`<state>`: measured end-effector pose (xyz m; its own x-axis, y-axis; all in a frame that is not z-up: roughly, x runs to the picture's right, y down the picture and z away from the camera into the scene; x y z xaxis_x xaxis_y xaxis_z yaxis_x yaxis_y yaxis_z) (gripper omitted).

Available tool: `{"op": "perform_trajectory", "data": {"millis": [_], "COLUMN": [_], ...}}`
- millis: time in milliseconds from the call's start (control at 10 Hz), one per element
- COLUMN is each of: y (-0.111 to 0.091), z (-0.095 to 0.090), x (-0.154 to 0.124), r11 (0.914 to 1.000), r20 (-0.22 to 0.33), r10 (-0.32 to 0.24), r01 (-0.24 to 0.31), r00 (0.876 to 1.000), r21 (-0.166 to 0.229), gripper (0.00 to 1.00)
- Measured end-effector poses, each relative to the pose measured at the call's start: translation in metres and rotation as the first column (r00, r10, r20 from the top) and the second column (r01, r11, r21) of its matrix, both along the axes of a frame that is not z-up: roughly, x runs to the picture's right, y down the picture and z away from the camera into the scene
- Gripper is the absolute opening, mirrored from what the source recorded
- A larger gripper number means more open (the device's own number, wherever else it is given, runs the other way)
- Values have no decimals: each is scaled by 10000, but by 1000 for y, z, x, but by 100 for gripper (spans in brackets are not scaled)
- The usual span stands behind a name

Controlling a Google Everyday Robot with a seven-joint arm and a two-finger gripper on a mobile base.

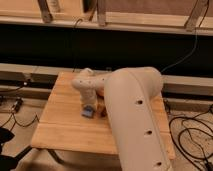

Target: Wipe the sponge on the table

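The sponge (88, 112), a small light-blue block, lies on the light wooden table (60, 122) a little left of its middle. My gripper (89, 106) points straight down onto it from above, and its fingers are shut on the sponge's top. The white wrist (85, 83) rises right above the gripper. My bulky white forearm (135, 115) fills the right part of the camera view and hides the table's right half.
Behind the table run a dark wall and metal rails (30, 72). Black cables lie on the floor at the left (12, 112) and at the right (192, 135). The table's front edge (70, 146) is near the bottom of the view.
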<state>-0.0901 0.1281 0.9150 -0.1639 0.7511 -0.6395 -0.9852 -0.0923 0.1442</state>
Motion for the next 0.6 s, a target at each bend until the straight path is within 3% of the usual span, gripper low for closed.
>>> {"op": "perform_trajectory", "data": {"millis": [300, 600], "y": [-5, -13], "z": [-3, -8], "x": [32, 92], "r11": [9999, 10000], "r20": [-667, -2162], "r10": [123, 4], "r01": [-118, 0], "r00": [9977, 9763], "r21": [85, 15], "gripper": [12, 12]}}
